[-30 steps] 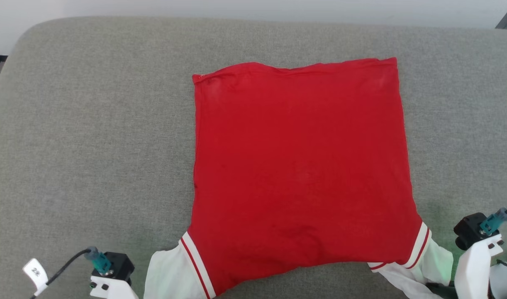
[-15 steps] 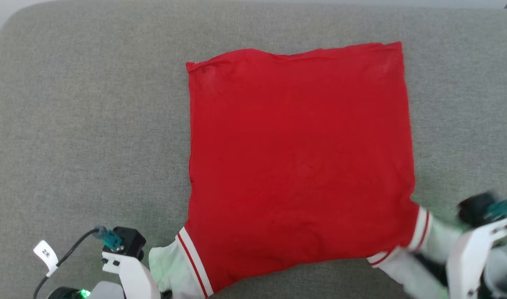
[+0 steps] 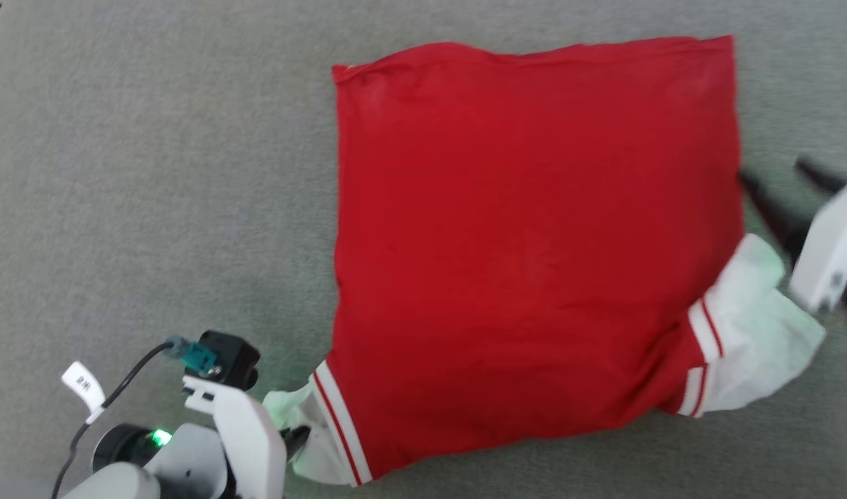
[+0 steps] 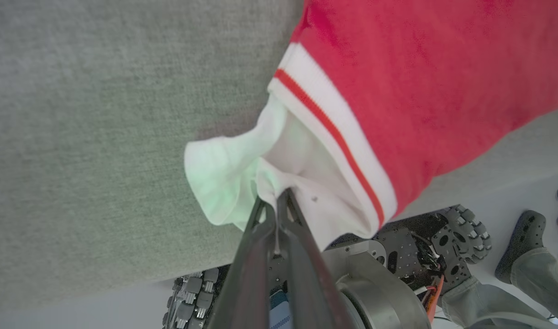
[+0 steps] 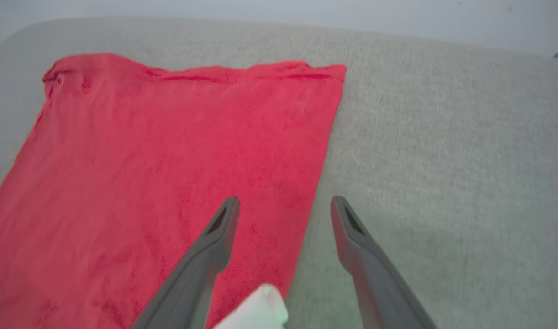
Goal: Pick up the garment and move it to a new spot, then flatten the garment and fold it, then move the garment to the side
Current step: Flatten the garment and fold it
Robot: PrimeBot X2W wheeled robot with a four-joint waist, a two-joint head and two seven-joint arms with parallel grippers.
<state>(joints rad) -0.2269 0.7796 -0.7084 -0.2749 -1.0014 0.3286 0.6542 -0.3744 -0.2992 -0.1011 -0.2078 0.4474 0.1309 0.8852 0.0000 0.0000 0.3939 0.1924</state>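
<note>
The garment [image 3: 527, 242], a red T-shirt with white sleeves, lies spread flat on the grey cushion, sleeves towards me. My left gripper [image 3: 293, 435] is shut on the white left sleeve [image 4: 233, 173], pinching a fold of it at the fingertips [image 4: 277, 203]. The right sleeve [image 3: 756, 339] lies loose and crumpled on the cushion. My right gripper [image 3: 770, 172] hovers open beside the garment's right edge, blurred by motion. In the right wrist view its gripper [image 5: 283, 201] straddles that red edge [image 5: 320, 151] with nothing between the fingers, and a bit of white sleeve [image 5: 256, 313] shows below.
The grey cushioned surface [image 3: 153, 173] stretches wide to the left and right of the garment. Its near edge [image 4: 101, 292] is just behind the left gripper. Below it stand the robot's wheeled base [image 4: 425, 256] and a person's shoe and trouser leg [image 4: 521, 246].
The right gripper opened, let go of the right sleeve and moved up along the garment's right edge. The left gripper stays shut on its sleeve. The head camera shifted.
</note>
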